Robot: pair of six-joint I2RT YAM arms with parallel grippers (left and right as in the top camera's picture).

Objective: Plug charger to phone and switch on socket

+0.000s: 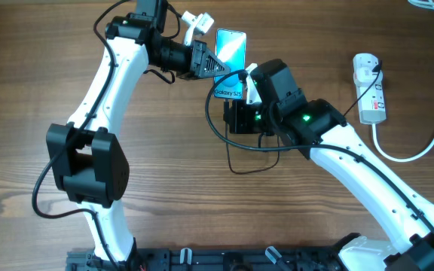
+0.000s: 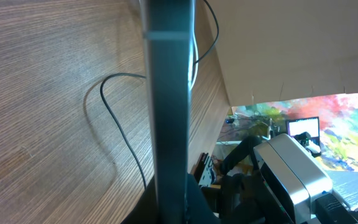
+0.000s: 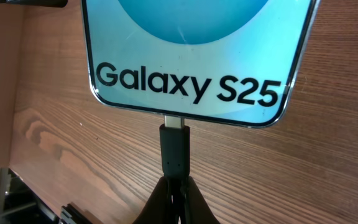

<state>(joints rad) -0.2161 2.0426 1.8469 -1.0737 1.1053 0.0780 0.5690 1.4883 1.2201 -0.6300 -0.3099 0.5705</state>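
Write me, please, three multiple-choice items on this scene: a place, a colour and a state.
1. Where on the table does the socket lie? A the middle; B the right side; C the near edge.
2. What colour is the connector of the charger? A white; B red; C black.
3. The right claw is: A shut on the charger; B open; C shut on the socket.
B, overhead shows it alone at the right; C, the connector at the phone is black; A, it pinches that connector.
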